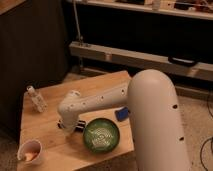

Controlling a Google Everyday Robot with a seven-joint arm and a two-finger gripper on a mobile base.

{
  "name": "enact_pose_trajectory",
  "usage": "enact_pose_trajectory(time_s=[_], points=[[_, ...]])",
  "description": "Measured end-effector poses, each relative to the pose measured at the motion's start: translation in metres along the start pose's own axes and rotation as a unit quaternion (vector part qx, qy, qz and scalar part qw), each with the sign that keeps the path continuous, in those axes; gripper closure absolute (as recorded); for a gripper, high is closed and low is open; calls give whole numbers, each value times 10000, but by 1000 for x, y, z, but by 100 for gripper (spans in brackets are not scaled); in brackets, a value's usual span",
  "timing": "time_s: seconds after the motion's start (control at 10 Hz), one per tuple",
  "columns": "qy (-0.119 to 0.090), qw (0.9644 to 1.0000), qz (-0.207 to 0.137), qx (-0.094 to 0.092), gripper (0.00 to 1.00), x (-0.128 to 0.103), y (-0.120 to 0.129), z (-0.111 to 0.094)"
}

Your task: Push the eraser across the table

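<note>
Camera view: jaws at the eraser (61, 123), beside green bowl (101, 134) — apart or together, unclear.

Dim room, with warm light on the foreground only. A dark panel wall (35, 45) fills the left side. Behind, 1 long pale ledge (130, 57) runs left to right, with a black handle (182, 61) on its right part. A thin upright pole (76, 22) rises near its left end. An upper shelf (150, 7) runs along the top edge; the clutter on it is too small to tell. Speckled carpet (197, 112) at right, with a dark cable (207, 145) lying on it. The tool (69, 126) sits low over the tabletop (47, 107), near-left part.
</note>
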Motion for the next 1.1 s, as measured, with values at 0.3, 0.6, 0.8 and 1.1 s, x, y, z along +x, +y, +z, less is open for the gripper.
enact_pose_trajectory(time_s=[0.3, 0.6, 0.8, 1.1], points=[[-223, 9996, 146, 2, 100, -4, -23, -2], [-352, 9992, 198, 7, 100, -20, -38, -9], [-329, 9991, 255, -7, 100, -26, -48, -8], [-267, 9991, 325, -25, 100, -30, -58, 1]])
